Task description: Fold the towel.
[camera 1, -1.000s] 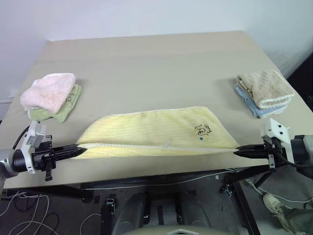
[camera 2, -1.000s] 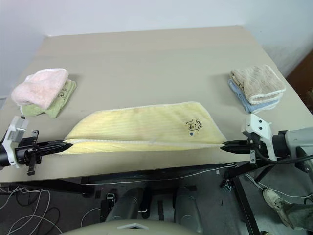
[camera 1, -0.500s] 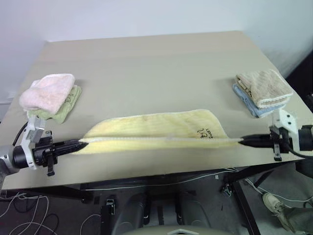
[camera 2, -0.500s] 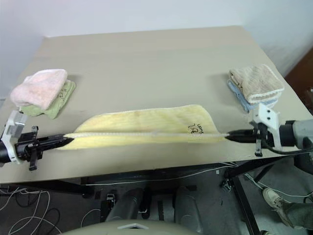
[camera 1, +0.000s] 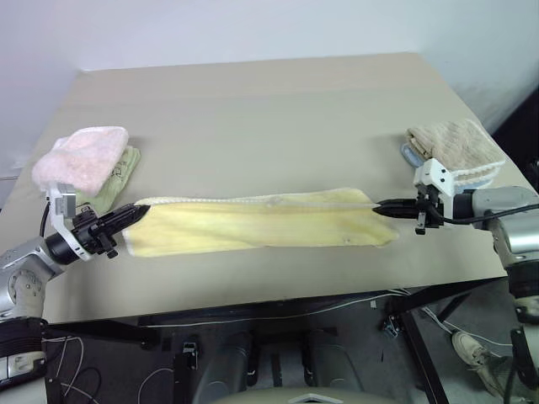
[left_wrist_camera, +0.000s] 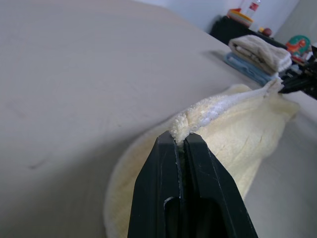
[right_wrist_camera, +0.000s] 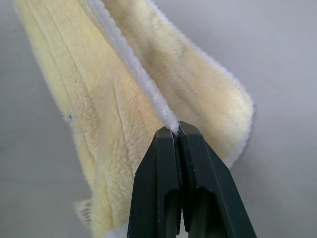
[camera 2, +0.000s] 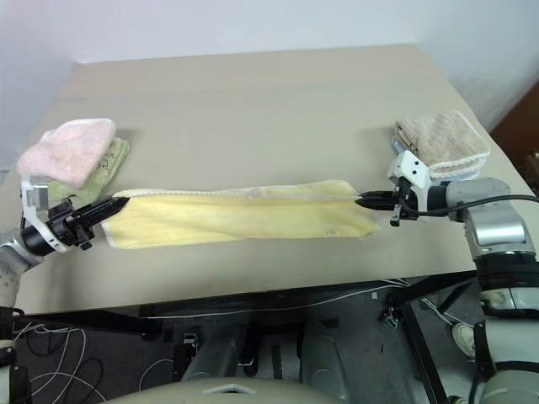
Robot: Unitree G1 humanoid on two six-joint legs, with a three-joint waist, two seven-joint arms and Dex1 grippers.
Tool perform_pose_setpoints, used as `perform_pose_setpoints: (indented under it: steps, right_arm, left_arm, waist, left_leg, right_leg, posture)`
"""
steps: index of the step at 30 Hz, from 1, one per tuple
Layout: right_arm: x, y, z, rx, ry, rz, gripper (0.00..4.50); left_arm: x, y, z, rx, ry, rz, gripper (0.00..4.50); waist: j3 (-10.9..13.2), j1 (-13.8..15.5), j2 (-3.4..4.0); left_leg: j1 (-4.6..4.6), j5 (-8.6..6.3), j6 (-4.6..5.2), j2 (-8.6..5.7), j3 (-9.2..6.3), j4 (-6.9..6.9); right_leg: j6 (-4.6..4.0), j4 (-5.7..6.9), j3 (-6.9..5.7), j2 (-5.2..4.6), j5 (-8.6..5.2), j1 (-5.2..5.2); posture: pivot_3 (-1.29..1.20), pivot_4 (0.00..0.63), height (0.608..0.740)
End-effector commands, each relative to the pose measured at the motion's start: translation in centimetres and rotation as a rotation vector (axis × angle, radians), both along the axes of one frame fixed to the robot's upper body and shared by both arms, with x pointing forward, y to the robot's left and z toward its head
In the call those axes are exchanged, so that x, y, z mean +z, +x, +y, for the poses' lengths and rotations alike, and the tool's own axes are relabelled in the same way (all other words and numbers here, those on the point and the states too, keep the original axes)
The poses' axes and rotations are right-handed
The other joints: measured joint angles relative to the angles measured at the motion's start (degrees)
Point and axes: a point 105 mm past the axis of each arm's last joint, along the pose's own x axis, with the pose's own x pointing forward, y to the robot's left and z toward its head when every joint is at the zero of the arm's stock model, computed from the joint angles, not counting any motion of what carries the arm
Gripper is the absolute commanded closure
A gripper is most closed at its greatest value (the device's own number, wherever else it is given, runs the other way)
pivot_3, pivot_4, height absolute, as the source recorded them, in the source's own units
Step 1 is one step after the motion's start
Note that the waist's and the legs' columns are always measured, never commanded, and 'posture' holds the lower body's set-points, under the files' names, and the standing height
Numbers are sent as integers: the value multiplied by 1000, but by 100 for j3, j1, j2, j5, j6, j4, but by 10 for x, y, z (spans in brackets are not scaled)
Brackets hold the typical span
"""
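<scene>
Head views first: the pale yellow terry-cloth towel (camera 1: pixel 253 223) with a whitish scalloped edge trim lies as a long, narrow folded band across the near part of the beige bench (camera 1: pixel 269 109), stretched from one side to the other. The left end effector (camera 1: pixel 133 214) is clamped shut on the towel's left end, right at the trimmed edge, and the right end effector (camera 1: pixel 379 204) is pinched shut on the right end of that same edge. The trimmed edge runs along the far side of the band between them. A pink fluffy folded towel (camera 1: pixel 81 156) sits on a green folded cloth (camera 1: pixel 118 172) near the bench's left edge, just beyond the left end effector. A beige waffle-textured folded towel (camera 1: pixel 453 148) rests on a light blue folded cloth (camera 2: pixel 396 148) near the right edge, just behind the right end effector.

Left wrist view: two black fingers (left_wrist_camera: pixel 158 193) are closed together on the bunched white trim (left_wrist_camera: pixel 213 109), with yellow terry falling away below and the beige and blue stack farther off on the bench.

Right wrist view: the black fingers (right_wrist_camera: pixel 161 183) meet on the white trim where it ends, and yellow terry spreads to both sides of the trim over the bench surface.
</scene>
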Motion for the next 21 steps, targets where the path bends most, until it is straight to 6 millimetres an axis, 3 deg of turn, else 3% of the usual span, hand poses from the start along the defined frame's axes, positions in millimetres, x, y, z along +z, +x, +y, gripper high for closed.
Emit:
perform_pose_setpoints:
  steps: [1, 5, 16, 19, 21]
  right_arm:
    - [8, 12, 2, -6, 0, -46, 4500]
    - [4, 26, 11, -19, 23, -57, 4500]
    - [8, 41, 21, -42, 78, -95, 4500]
    - [10, 45, 23, -52, 89, -107, 3833]
    - [16, 49, 24, -70, 116, -139, 3142]
  left_arm:
    - [-3, 2, 3, 9, 19, -8, 4475]
    - [-12, 7, -3, -1, 10, 8, 4475]
    - [-27, 17, -1, 49, -41, 34, 4475]
    - [-30, 21, 3, 82, -43, 40, 3803]
    - [-32, 22, 7, 105, -37, 35, 3114]
  waist:
    - [0, -7, 1]
    - [-1, -3, 1]
    - [-1, -15, 0]
    - [-1, -16, 0]
    - [-1, -13, 0]
  left_leg:
    - [0, 0, 0, 0, 0, 0]
    - [1, 2, -3, 0, 0, 0]
    - [8, 6, -9, -3, -1, 9]
    - [9, 9, -14, -3, 0, 9]
    - [12, 12, -17, -3, -1, 11]
  right_leg:
    - [1, 1, 0, 1, 0, 0]
    - [1, 13, 0, 3, 1, -4]
    - [1, 45, 2, 2, 0, -8]
    - [1, 52, 5, 4, 0, -11]
    - [1, 57, 4, 5, 0, -11]
  posture:
    - [0, 150, 740]
    - [0, 150, 740]
    - [0, 150, 740]
    - [0, 150, 740]
    - [0, 150, 740]
